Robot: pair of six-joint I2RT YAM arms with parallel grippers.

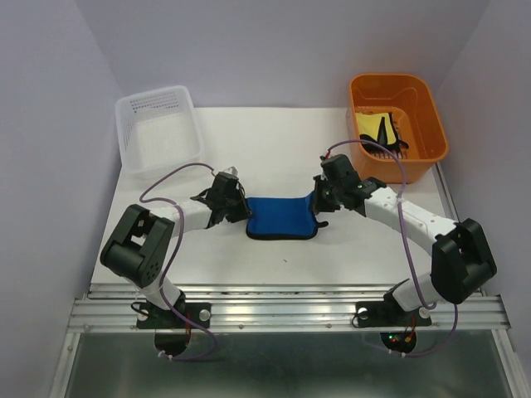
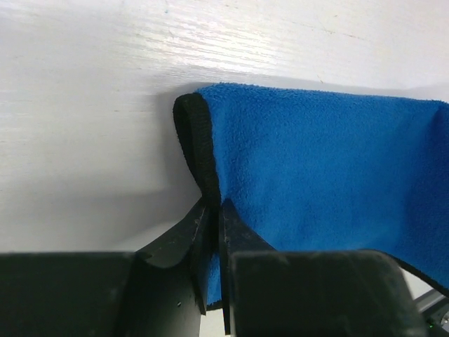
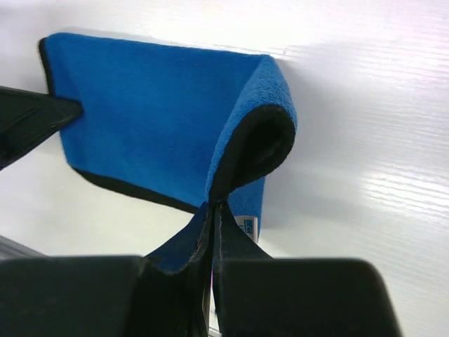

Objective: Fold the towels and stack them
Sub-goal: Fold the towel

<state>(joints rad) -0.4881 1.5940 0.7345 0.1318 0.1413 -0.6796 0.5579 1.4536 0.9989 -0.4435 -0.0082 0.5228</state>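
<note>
On white table [image 1: 274, 149], lilac walls [image 1: 50, 124] around: left gripper [image 1: 238, 207], right gripper [image 1: 318, 202] each clamped on blue towel [image 1: 280, 218], opposite ends.

The white desk [image 1: 274, 141] carries three things. A blue towel [image 1: 280, 217] with dark edging lies around its middle, towards the near edge, its left and right ends curled up off the surface. A white mesh basket [image 1: 162, 141] stands at the far left corner and an orange bin [image 1: 390, 80] at the far right, both apart from the towel
</note>
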